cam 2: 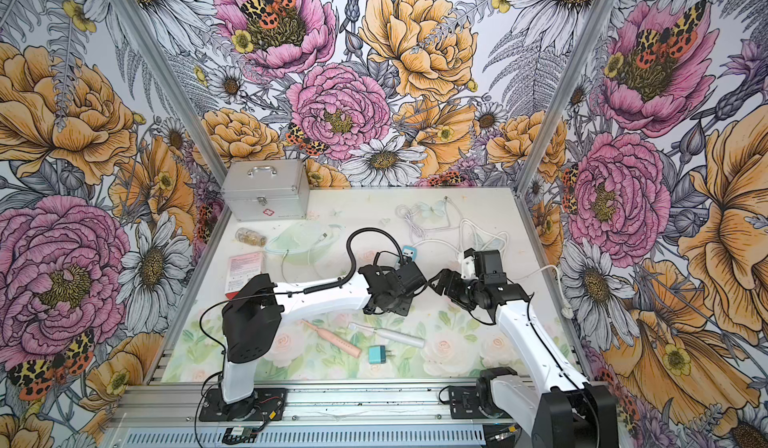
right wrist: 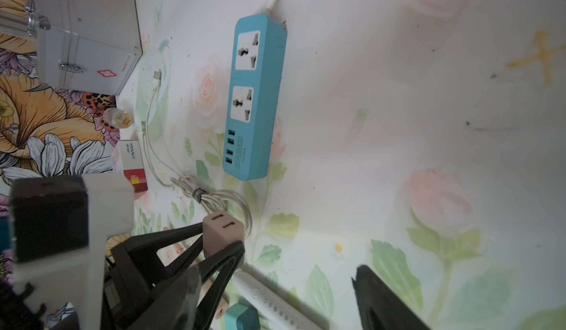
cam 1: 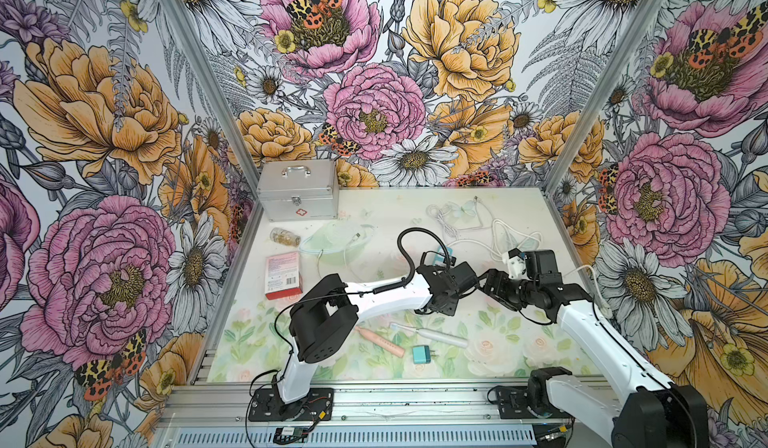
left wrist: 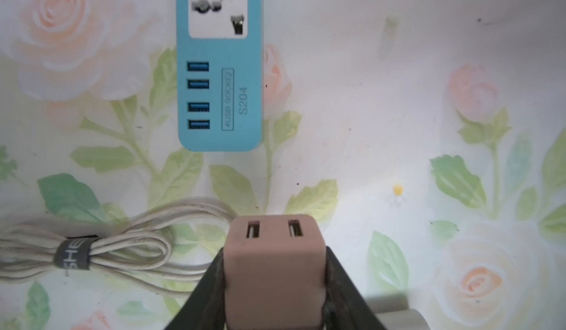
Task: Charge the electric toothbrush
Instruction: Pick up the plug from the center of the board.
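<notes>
Two lie flat at lower centre in both top views: pink toothbrush (cam 1: 384,342) and white toothbrush (cam 1: 442,337), long axes roughly left-right, brush ends leftward. Just above, left gripper (left wrist: 274,267) clamps a pinkish adapter (left wrist: 271,242); right gripper (cam 1: 492,285) gapes, empty. Beyond lies the blue strip (right wrist: 255,80).

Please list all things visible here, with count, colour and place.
metal case: 1, silver, back left
bottle: 1, clear, near the case
box: 1, red, left side
power strip: 1, blue, centre
loose cables: several, white, back right
tied cable: 1, white, near strip
pink toothbrush: 1, pink, front
white toothbrush: 1, white, front
plug adapter: 1, teal, front
USB adapter: 1, dusty pink, held
left gripper: 1, black, shut on USB adapter
right gripper: 1, black, open
</notes>
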Available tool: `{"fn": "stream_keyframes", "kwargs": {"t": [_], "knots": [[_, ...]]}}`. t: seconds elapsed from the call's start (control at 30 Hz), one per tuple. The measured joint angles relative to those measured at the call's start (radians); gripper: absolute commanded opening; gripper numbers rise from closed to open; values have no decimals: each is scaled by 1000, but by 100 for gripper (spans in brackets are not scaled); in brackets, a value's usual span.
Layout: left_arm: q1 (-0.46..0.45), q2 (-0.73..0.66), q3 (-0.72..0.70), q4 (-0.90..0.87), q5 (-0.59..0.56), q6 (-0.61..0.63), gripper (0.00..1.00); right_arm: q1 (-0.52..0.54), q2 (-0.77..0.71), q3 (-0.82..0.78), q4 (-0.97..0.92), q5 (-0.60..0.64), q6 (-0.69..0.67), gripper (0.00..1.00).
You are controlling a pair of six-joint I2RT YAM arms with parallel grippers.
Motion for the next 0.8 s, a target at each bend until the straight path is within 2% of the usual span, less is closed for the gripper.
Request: {"fn": "stream_keyframes", "kwargs": {"t": [0.07, 0.2, 0.27, 0.37, 0.43, 0.6, 0.8], "knots": [[18, -69, -63, 61, 11, 84, 19, 0, -2, 13, -17, -49, 9, 80], [94, -206, -251, 259, 103, 275, 15, 2, -3, 58, -39, -127, 33, 76], [133, -257, -346, 360, 165, 365, 0, 15, 3, 86, -47, -153, 45, 75], [184, -317, -458, 476, 267, 483, 0, 61, 37, 131, -51, -177, 57, 73], [196, -337, -476, 514, 320, 550, 0, 102, 67, 162, -55, -184, 65, 72], [141, -372, -467, 587, 399, 711, 0, 193, 144, 239, -57, -185, 78, 65], [127, -406, -465, 618, 475, 786, 0, 208, 169, 251, -58, -183, 78, 52]]}}
